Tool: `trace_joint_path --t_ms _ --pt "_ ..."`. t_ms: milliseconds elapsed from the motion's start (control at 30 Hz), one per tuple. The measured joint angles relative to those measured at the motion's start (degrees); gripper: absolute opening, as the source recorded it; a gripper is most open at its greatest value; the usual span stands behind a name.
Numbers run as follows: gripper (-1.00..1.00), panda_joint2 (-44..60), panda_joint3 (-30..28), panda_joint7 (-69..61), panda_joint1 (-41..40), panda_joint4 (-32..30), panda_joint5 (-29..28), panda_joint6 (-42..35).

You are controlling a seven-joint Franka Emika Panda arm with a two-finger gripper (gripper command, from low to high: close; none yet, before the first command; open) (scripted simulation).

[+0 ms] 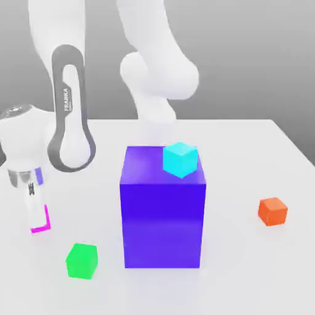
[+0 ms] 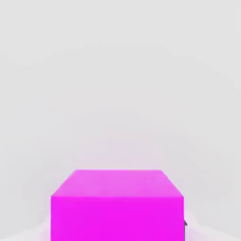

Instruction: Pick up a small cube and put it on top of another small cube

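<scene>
1. The small cube (image 2: 116,204), magenta, sits right at the tip of the gripper (image 1: 38,223), low over the tabletop (image 1: 246,271) near its edge on the exterior view's left. From outside we make out just a magenta sliver beside the finger (image 1: 37,212); through the hand view its top face looms close under the camera.
2. We read the gripper as closed onto the small cube, the fingers pointing straight down with the cube between them. Whether it has left the surface we cannot tell.
3. The relation that matters now: the cube lies directly below the hand, so the coming move is, in our judgement, a plain lift upward. A cube has no long axis, so no wrist turn seems called for.
4. Candidates for stacking: the green cube (image 1: 82,260) stands near the hand, toward the front edge; the orange cube (image 1: 272,211) lies well apart, by the edge on the exterior view's right.
5. The tall blue-purple block (image 1: 163,209) stands mid-table with a cyan cube (image 1: 180,159) on its top, toward the front right corner. It lies between the hand and the orange cube, so we judge the green one the easier goal.
6. The tabletop is flat, pale and bare around the hand, leaving room to rise.
</scene>
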Motion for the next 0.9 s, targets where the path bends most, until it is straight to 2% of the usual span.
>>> trace_joint_path --t_ms 167,333,800,900 --pt "-1.00 -9.80 -4.37 5.35 2.64 -2.05 -7.23 -7.69" --pt "-1.00 -13.34 -2.80 16.03 6.79 -1.51 -11.51 -11.78" --pt "-1.00 -17.72 4.18 44.38 21.46 2.33 -12.15 -19.88" --pt "-1.00 -14.33 4.12 46.54 24.11 2.85 -11.91 -16.98"
